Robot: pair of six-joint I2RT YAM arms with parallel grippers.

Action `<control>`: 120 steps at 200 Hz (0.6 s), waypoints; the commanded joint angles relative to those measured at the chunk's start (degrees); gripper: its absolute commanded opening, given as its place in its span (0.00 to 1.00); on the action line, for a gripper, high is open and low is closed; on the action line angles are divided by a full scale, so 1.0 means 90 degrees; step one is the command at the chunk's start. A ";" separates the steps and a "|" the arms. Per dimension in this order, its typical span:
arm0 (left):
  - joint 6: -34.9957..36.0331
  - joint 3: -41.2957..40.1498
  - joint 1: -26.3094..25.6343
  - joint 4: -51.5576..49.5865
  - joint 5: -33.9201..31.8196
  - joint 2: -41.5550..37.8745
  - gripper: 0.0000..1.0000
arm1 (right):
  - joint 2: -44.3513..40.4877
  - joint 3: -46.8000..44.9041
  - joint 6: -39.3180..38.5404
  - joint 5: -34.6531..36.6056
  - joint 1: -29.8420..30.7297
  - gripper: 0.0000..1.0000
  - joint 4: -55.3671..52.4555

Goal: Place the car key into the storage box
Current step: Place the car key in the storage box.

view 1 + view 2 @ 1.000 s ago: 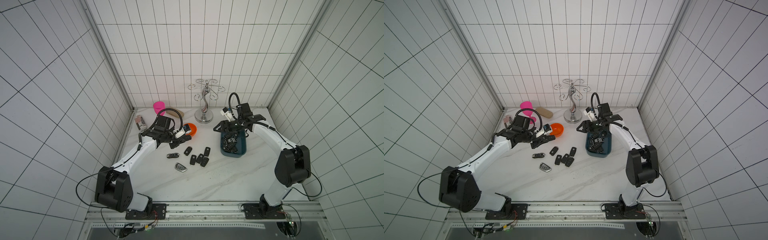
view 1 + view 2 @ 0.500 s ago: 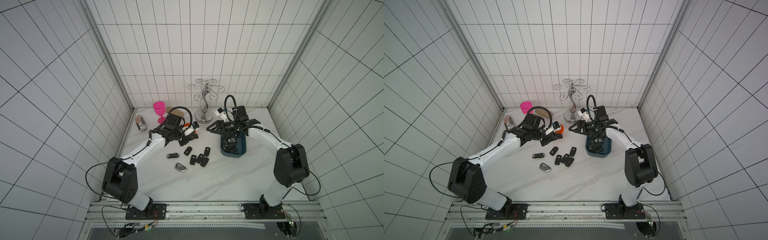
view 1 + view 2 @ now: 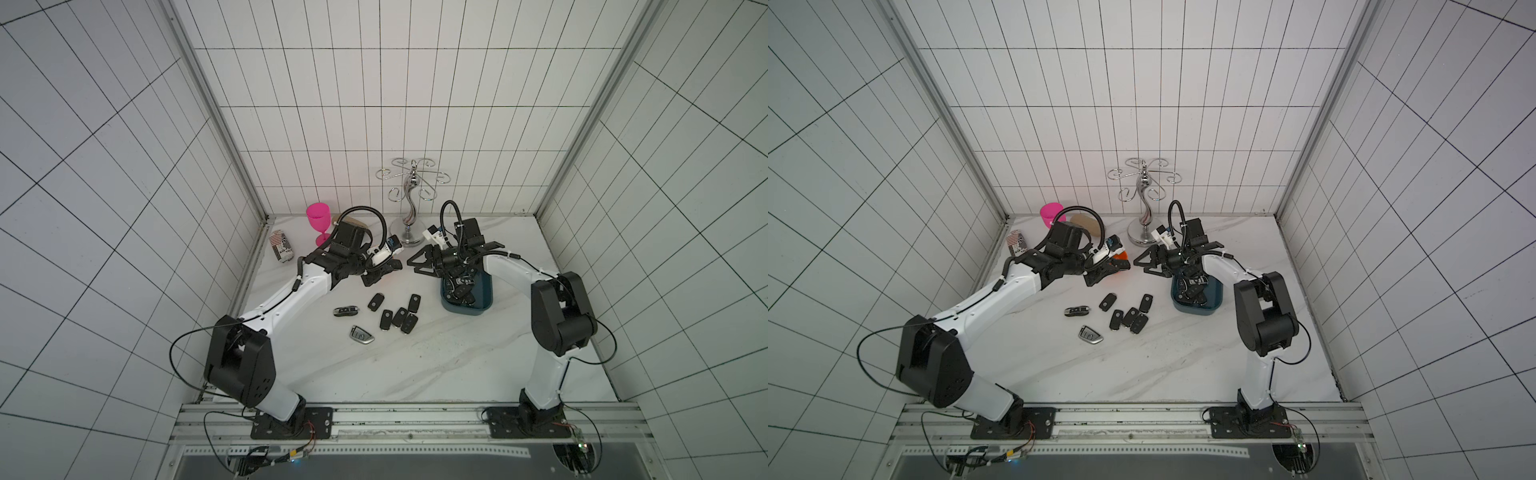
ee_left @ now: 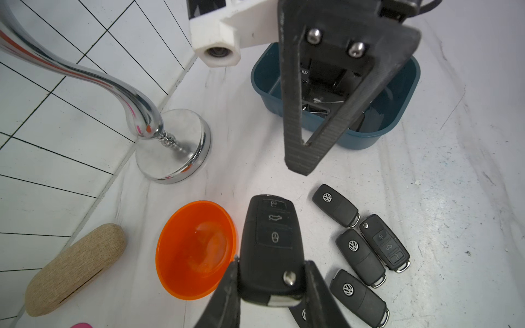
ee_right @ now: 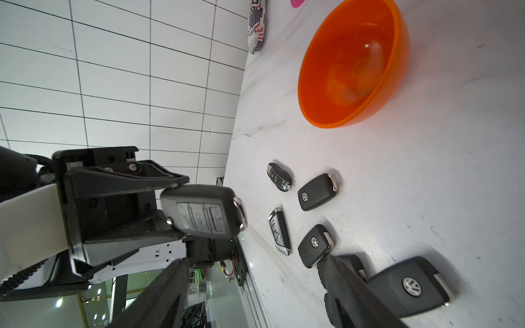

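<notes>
as right fingers (image 4: 291, 113) bar storage box (image 4: 369, 140), keys (image 4: 358, 254) cluster.

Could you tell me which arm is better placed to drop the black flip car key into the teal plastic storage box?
Right, probably. The left gripper holds the black flip car key raised, away from the teal plastic storage box; the open right gripper hangs beside the box, facing the key.

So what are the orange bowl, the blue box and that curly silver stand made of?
Orange bowl: probably plastic, glossy and translucent; light glows through its wall. Storage box: opaque teal plastic by its look, smooth with moulded rounded corners. Stand: polished metal or chrome plating; it mirrors its surroundings.
</notes>
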 commanded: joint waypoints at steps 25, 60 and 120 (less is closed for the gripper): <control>-0.0200 0.0229 -0.0033 0.0184 0.0306 0.0031 0.30 | 0.0251 -0.0569 0.2519 -0.0866 0.0128 0.79 0.3263; -0.0290 0.0348 -0.0033 0.0202 0.0349 0.0025 0.29 | 0.0429 -0.0670 0.3338 -0.1015 0.0200 0.80 0.4323; -0.0350 0.0460 -0.0028 0.0230 0.0343 0.0042 0.29 | 0.0710 -0.0713 0.4342 -0.1210 0.0414 0.75 0.5702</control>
